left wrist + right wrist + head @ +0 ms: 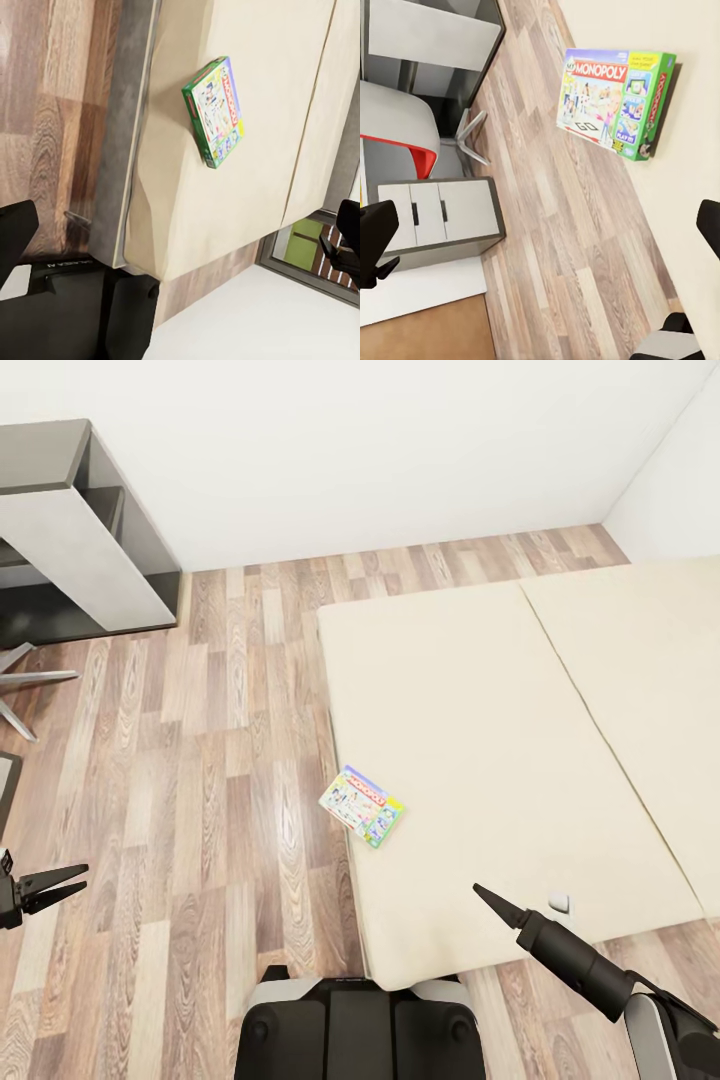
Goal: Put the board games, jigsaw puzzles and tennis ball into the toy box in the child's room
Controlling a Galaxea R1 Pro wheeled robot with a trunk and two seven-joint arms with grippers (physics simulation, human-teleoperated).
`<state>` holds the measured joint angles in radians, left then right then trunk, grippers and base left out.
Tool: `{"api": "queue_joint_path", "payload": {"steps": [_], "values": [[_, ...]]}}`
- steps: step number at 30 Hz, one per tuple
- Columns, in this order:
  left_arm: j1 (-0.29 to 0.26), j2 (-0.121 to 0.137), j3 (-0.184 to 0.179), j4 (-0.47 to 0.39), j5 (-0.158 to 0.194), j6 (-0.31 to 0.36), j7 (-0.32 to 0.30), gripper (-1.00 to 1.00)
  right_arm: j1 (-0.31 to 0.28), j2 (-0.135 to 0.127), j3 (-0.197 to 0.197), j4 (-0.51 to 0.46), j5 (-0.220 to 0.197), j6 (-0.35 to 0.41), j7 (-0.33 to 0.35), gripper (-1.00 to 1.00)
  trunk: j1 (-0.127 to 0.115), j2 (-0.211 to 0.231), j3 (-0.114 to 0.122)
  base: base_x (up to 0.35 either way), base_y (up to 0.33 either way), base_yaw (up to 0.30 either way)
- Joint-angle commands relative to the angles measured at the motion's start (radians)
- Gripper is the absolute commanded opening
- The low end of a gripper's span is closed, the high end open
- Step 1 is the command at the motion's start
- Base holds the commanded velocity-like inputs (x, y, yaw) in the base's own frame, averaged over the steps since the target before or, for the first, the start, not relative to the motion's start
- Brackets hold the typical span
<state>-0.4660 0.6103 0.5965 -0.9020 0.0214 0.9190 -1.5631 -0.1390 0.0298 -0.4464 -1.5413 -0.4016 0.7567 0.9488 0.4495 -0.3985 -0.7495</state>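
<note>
Right gripper: the right gripper (487, 898) hangs above the near end of the bed (500, 760), toward the robot from the Monopoly box; its dark fingers come together to a single point in the head view, while in the right wrist view one dark fingertip (375, 240) sits at each side of the picture, so I cannot tell whether it is apart or together. It holds nothing.
Left gripper: the left gripper (55, 885) hovers over the wooden floor (200, 760), well apart from the bed; its two dark fingers stand spread, with a gap between the tips and nothing between them.
Monopoly box: the Monopoly box (362, 805) (214, 112) (615, 101), a flat green-edged board game with a pale picture face, lies face up on the bed, right at the bed's floor-side edge and turned askew to that edge.
Bed: a long beige mattress of two cushions, with a seam running along it; a small pale tag (559, 904) sits near its near end, just beside the right gripper.
Desk: the desk (70, 530), light grey with a dark frame, stands against the wall, across the floor from the bed.
Drawer unit: a pale drawer unit (435, 217) stands on the floor, well apart from the bed.
Chair: a chair with metal legs (25, 690) stands by the desk; the right wrist view shows its grey and red seat shell (397, 135).
</note>
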Motion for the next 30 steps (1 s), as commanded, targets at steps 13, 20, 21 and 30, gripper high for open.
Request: {"api": "queue_joint_path", "payload": {"steps": [13,20,21,30], "values": [[0.0,0.0,-0.001,0.0,-0.001,0.011,-0.005,1.0,-0.001,0.001,-0.002,0.0,-0.002,0.006,0.002,1.0,0.001,-0.001,-0.001,-0.005,0.004,0.0],[0.0,0.0,-0.001,0.0,-0.001,0.011,-0.005,1.0,-0.001,0.001,-0.002,0.0,-0.002,0.006,0.003,1.0,0.001,-0.001,0.0,0.0,0.0,0.0],[0.0,0.0,-0.001,0.0,-0.001,0.011,-0.005,1.0,-0.001,0.001,-0.002,0.0,-0.002,0.006,0.003,1.0,0.001,-0.001,0.0,0.0,0.0,0.0],[0.0,0.0,-0.001,0.0,-0.001,0.011,-0.005,1.0,-0.001,0.001,-0.002,0.0,-0.002,0.006,0.002,1.0,0.001,-0.001,0.011,0.0,0.0,0.0]]}}
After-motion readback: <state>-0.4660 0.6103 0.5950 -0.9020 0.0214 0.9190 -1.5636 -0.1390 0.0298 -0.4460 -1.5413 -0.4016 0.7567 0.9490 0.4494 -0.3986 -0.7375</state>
